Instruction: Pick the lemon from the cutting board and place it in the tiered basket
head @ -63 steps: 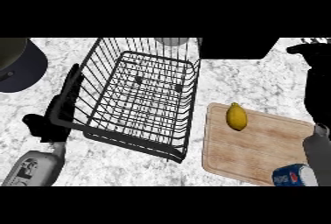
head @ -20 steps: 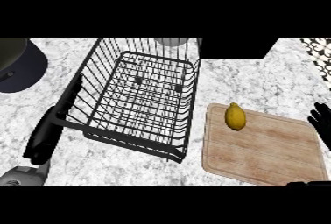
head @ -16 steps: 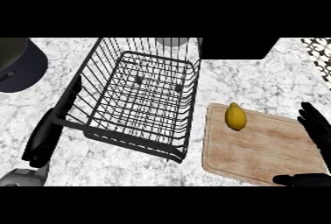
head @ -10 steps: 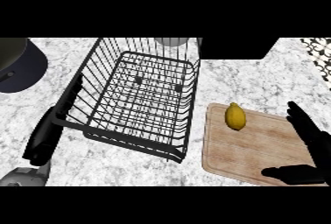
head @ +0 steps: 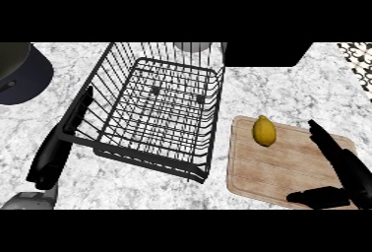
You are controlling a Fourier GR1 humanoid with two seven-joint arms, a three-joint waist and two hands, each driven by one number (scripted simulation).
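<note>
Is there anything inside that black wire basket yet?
No, it is empty. Through the wire basket only the counter shows, and the lemon lies on the cutting board beside it.

Single head view, steeply down onto counter point(head: 291, 88), close, forearms entering from lower edge

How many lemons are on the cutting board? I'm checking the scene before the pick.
1. The lemon lies near the far left corner of the cutting board, with the right hand open over the board's right side. None shows elsewhere.
</note>
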